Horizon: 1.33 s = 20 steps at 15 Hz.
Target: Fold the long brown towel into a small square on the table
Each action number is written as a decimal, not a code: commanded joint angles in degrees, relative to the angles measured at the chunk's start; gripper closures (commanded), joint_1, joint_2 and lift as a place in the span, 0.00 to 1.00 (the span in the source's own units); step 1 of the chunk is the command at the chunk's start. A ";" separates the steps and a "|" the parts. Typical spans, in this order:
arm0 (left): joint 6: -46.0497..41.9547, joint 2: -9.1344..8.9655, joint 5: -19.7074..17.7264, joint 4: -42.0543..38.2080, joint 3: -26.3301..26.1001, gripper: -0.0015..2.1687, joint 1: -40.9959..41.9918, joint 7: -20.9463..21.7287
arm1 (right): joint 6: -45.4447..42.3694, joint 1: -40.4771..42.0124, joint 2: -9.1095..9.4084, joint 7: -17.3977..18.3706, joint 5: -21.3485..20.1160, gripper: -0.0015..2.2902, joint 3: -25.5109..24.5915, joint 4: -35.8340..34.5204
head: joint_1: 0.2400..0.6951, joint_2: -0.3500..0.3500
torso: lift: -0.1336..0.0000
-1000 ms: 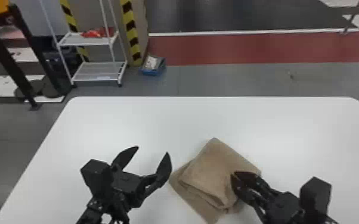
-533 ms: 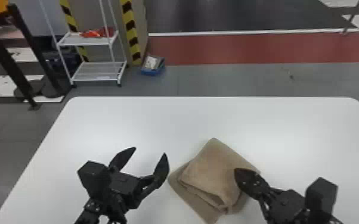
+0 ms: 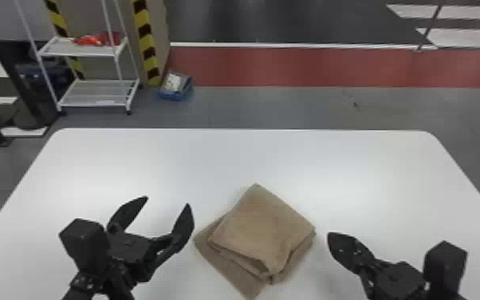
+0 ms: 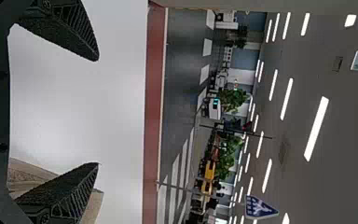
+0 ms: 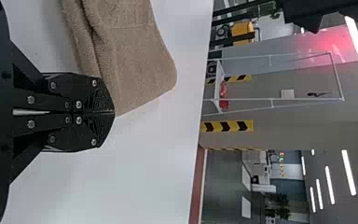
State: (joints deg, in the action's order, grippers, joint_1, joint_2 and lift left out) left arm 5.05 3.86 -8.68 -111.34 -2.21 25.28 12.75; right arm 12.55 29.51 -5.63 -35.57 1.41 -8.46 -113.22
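Towel of brown terry cloth (image 3: 265, 227) lies on the smooth white table with rounded corners (image 3: 331, 159), folded into a thick, roughly square pad and turned cornerwise, between the two grippers. A lower layer sticks out past the upper folds on its left and near sides, and the upper fold is creased and slightly raised toward the near corner.

The black left gripper with two flat, tapered fingers (image 3: 167, 200) is at the towel's left, its pincer released and spread wide with nothing between the tips; the finger nearer the towel is just beside its left corner. In the left wrist view, brown cloth shows behind one of the fingers.

The black right gripper with matching flat fingers (image 3: 331, 236) is at the towel's right, its pincer clenched on nothing, the two fingers pressed together along their tips. A narrow gap separates them from the towel's right corner in the head view.

Beyond the table, on the grey floor, stand a white metal rack with two shelves (image 3: 91, 81) and a small blue open box (image 3: 175, 95), near a post with yellow and black stripes (image 3: 146, 44)
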 commanded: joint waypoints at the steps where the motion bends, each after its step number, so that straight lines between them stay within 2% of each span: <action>1: 0.01 0.00 -0.02 0.07 -0.16 0.03 -0.06 0.00 | 1.30 -2.70 0.09 0.07 -0.62 0.94 0.11 3.26 | 1.00 0.43 | 0.17; 5: 0.01 0.00 -0.02 -0.10 -0.16 0.03 0.03 0.00 | 8.15 -11.31 0.44 0.50 -3.43 0.93 6.00 9.94 | 1.00 0.44 | 0.17; 11: 0.01 0.09 -0.10 0.16 -0.16 0.03 -0.14 0.00 | 11.14 -24.50 2.29 4.37 -4.13 0.93 12.68 19.70 | 1.00 0.56 | 0.17; 14: 0.01 0.09 -0.10 0.16 -0.34 0.03 -0.67 0.00 | 10.62 -29.07 3.08 6.04 -4.22 0.93 14.08 24.97 | 1.00 0.59 | 0.17; 15: 0.01 0.09 -0.10 0.07 -0.25 0.03 -0.58 0.00 | 10.09 -28.80 3.16 6.39 -4.40 0.93 13.82 24.89 | 1.00 0.60 | 0.17; 16: 0.01 0.09 -0.10 -0.10 0.01 0.03 -0.41 0.00 | 9.21 -27.49 3.16 8.24 -4.48 0.93 12.85 23.57 | 1.00 0.60 | 0.17; 18: 0.01 0.09 -0.10 0.07 0.36 0.03 -0.50 0.00 | 2.53 -22.65 3.16 11.23 -4.31 0.93 12.15 17.24 | 1.00 0.59 | 0.17; 20: 0.18 0.09 -0.10 0.51 0.01 0.03 -0.94 0.00 | -3.45 -16.50 2.73 10.79 -4.40 0.93 13.38 10.30 | 1.00 0.58 | 0.17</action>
State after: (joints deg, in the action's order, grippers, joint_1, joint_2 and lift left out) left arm 5.16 3.95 -8.79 -111.14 -1.96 24.65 12.74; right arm 12.81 9.05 -2.59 -24.37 -2.92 4.08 -98.43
